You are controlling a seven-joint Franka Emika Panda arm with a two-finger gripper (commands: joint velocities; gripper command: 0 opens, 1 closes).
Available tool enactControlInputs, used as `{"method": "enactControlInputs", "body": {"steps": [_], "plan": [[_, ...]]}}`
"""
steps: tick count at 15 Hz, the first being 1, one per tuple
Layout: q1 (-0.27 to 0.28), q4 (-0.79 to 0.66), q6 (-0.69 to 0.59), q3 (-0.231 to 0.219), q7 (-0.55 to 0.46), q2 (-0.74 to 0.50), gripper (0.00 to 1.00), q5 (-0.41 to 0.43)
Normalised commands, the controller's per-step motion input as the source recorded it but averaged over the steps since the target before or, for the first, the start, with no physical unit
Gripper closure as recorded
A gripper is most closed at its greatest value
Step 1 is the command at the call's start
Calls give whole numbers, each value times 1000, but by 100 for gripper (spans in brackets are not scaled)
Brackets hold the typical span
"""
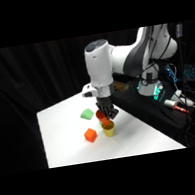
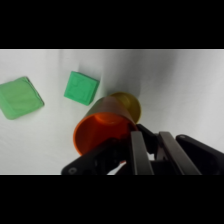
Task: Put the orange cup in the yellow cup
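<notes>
From the side, the white arm reaches down over the counter (image 1: 142, 139), and its claw (image 1: 106, 115) hangs just above the yellow cup (image 1: 109, 129), which stands upright near the middle of the counter. The orange cup (image 1: 104, 121) sits in the claw, right over the yellow cup's mouth and close to it; whether its bottom has entered the rim cannot be told from here. An orange-red block (image 1: 90, 135) lies just beside the yellow cup, and a green block (image 1: 87, 114) lies a little farther back.

In the wrist view, the claw (image 2: 145, 150) is clenched on the rim of the orange cup (image 2: 102, 127), one finger (image 2: 140, 152) inside the mouth. The cup is tilted, its open mouth facing the camera. The yellow cup (image 2: 129, 104) shows behind and below it, partly hidden. Two green blocks (image 2: 81, 87) (image 2: 19, 97) rest on the counter (image 2: 190, 90) nearby, apart from both cups.

The step in hand looks like the placing: the orange cup is carried and lined up over the yellow one. The next move likely calls for lowering it straight down until it nests, then letting go, taking care that the tilt does not tip the yellow cup.
</notes>
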Motion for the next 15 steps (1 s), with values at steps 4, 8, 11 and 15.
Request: {"method": "enactControlInputs", "body": {"steps": [4, 8, 11, 15], "plan": [[14, -160, 247, 38, 90, -116, 96, -66], [2, -113, 200, 40, 53, -83, 96, 0], [4, -86, 167, 42, 46, -62, 64, 25], [7, -79, 140, 36, 53, -70, 33, 24]]}}
